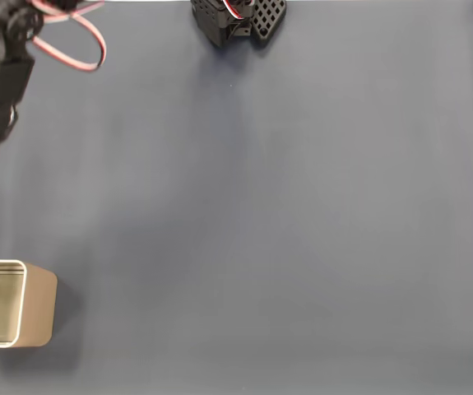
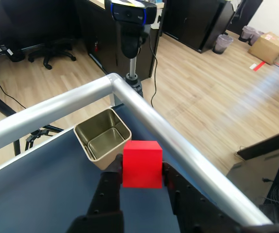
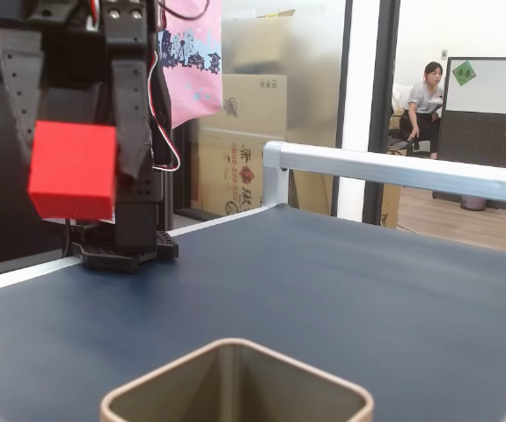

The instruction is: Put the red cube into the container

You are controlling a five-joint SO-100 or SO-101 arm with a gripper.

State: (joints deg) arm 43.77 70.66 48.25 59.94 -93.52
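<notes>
The gripper (image 3: pixel 75 141) hangs above the table (image 3: pixel 323 281) at upper left, its black fingers (image 3: pixel 132 114) pointing down. The cube (image 3: pixel 73 170) is clamped between them, clear of the surface. The arm's base (image 3: pixel 121 251) stands on the table's far edge, behind the cube. The container (image 3: pixel 235 387) sits at the bottom edge, open top facing up, well apart from the cube. A metal rail (image 3: pixel 393 169) borders the table at right. A person (image 3: pixel 424 101) sits in the background.
</notes>
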